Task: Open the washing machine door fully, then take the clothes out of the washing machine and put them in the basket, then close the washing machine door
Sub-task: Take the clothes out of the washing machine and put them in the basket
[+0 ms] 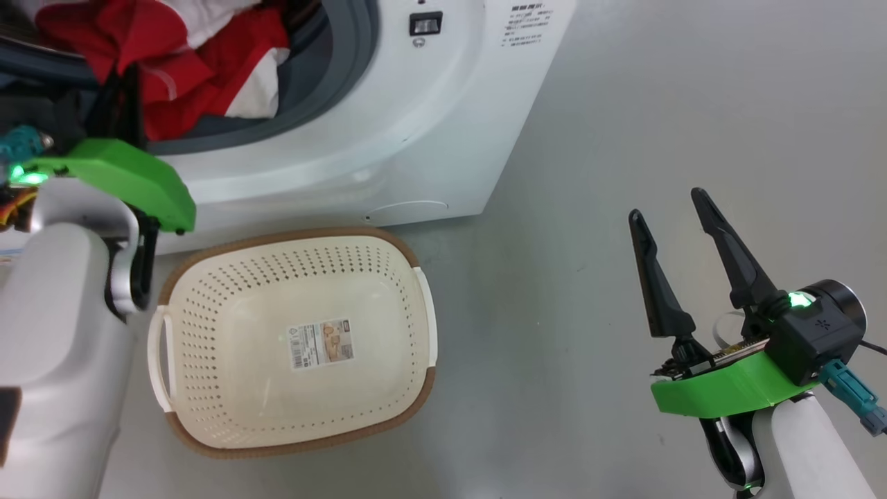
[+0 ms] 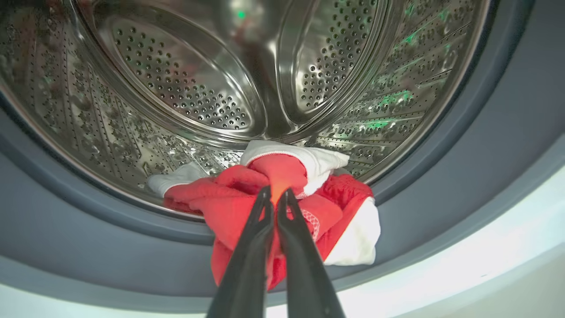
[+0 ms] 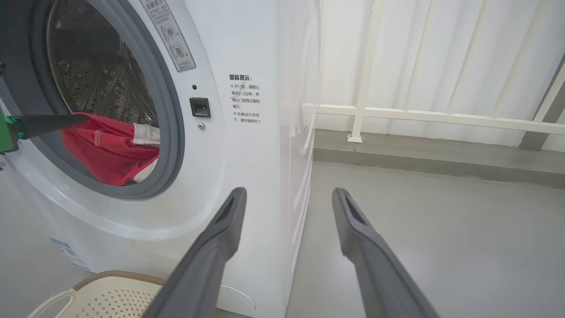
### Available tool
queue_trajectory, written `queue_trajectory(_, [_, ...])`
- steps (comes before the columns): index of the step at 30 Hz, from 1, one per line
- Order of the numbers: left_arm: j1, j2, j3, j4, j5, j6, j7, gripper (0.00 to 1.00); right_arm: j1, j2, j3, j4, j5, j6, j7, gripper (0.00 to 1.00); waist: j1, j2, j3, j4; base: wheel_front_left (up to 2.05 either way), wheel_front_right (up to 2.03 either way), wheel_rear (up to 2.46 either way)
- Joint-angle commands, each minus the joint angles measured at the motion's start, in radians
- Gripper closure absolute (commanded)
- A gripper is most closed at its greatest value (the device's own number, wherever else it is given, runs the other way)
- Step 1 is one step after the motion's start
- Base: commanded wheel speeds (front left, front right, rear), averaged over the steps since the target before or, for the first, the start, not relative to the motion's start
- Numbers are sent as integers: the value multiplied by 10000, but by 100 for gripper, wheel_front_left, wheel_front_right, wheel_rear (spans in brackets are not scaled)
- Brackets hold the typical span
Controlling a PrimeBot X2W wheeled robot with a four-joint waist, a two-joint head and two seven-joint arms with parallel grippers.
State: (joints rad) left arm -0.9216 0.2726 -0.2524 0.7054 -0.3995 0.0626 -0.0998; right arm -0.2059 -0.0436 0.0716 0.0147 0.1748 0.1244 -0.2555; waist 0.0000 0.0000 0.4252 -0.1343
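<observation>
One grey rubber ring (image 2: 88, 238) (clothes (image 2: 229, 207) draped over it) rims the drum (image 2: 176, 79).

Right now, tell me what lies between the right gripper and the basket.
Only bare grey floor, seen in the head view: nothing sits between the right gripper and the basket.

Obscured and cropped items: washing machine (image 1: 443, 125), clothes (image 1: 187, 69), basket (image 1: 277, 239).
Head view: the machine's upper part runs off the top edge, taking the far portion of the clothes with it; the printed notice (image 1: 527, 28) on the front panel and the label (image 1: 321, 343) on the basket floor are too small to read. Left wrist view: the left hand (image 2: 276, 196), fingers closed, covers the middle of the bundle, so how much cloth is pinched cannot be told. Right wrist view: the basket is cut off by the bottom edge past its far corner; the blue sticker (image 3: 66, 254) low on the machine is illegible.
</observation>
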Motion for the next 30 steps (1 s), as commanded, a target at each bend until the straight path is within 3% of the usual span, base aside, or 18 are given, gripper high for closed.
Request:
queue_trajectory(1, [149,488,258,-439,-72,89,-70,100,226,-66,125,-210,-80,63,-63,0,0,0,-127,54,0,0,0])
queue_trajectory(12, [2222,683,301,-3907,-179,799,341,100,552,-66,-62,-181,-51,63,-63,0,0,0,-935,230,0,0,0])
queue_trajectory(21, [3830,965,277,-7093,-101,1572,1287,100,830,-66,-176,-231,-101,63,-63,0,0,0,-1437,395,0,0,0])
queue_trajectory(30, [4941,1068,34,-9383,158,2200,2023,100,939,-66,-187,-238,-120,63,-63,0,0,0,-1694,538,0,0,0])
